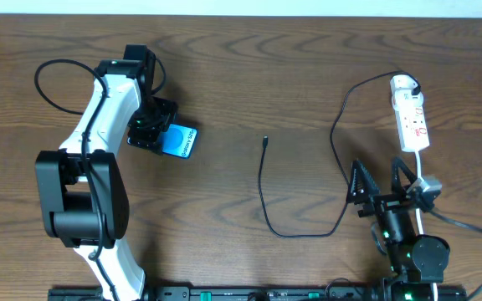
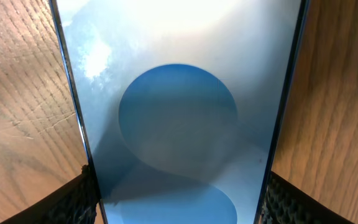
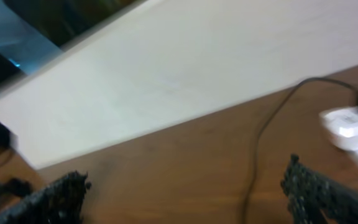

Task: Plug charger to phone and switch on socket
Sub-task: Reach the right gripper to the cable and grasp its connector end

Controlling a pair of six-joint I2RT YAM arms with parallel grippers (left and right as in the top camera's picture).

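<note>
A dark brown wood-grain counter (image 1: pixel 249 75) fills the view, with a pale wall (image 3: pixel 185 68) behind its far edge and a black rail (image 1: pixel 224 293) along its near edge.

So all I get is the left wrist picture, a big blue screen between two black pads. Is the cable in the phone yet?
Observer: No. The charger lies loose on the table, its tip well apart from the phone.
Visitor: Where does its other end go?
Observer: To the socket on the robot's right side; the white plug head sits at its far end.
Visitor: And the other arm?
Observer: The right gripper is open and empty, just short of the socket's near end.
</note>
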